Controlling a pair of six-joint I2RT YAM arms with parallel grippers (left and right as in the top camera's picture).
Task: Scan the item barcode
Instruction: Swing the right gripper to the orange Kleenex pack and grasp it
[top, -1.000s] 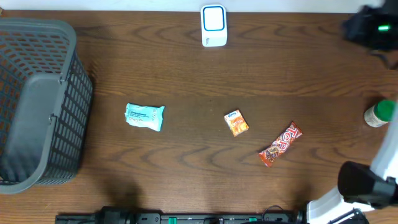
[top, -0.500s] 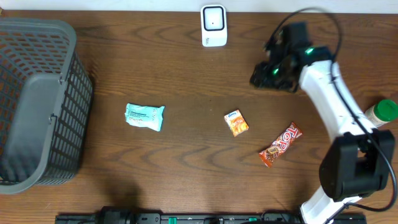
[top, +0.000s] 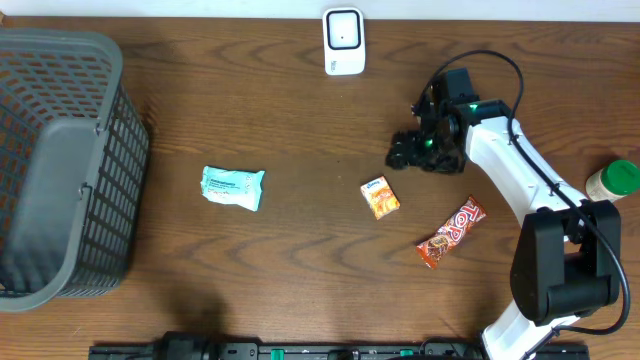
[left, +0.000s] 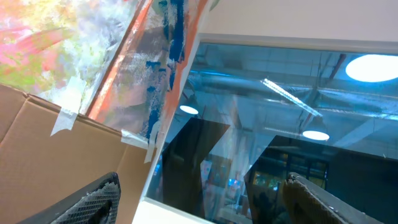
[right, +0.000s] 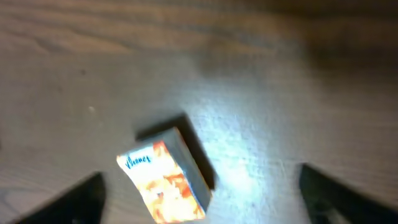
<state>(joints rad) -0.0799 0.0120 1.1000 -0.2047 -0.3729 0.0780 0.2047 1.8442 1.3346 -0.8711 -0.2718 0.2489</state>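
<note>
Overhead: the right arm (top: 520, 180) reaches from the near right corner over the counter (top: 300, 110). The right pincer (top: 405, 155) sits just up and right of the box (top: 380, 197), with no contact seen.

- Box: small, orange and white, lying on bare wood near the middle of the counter. A teal packet (top: 233, 187) lies well to its left and a red candy bar (top: 451, 232) near its lower right. It touches neither.
- Scanner (top: 343, 40): white, at the far edge, well apart from the box.
- Grey basket (top: 60, 160) at the left edge.
- Green-capped bottle (top: 612, 181) at the right edge, beside the arm.

Right wrist: blurred. The fingers (right: 78, 196) show as dark wedges at the two lower corners, spread wide, so the pincer is released. The box lies on the wood between and below them, tilted, held by nothing.

Left wrist: the camera points up at ceiling lights, a window and cardboard. The left pincer (left: 205, 199) has one fingertip (left: 93, 202) at the lower left and the other at the lower right. They are wide apart and empty, so it is released too. The left arm does not appear in the overhead view.
</note>
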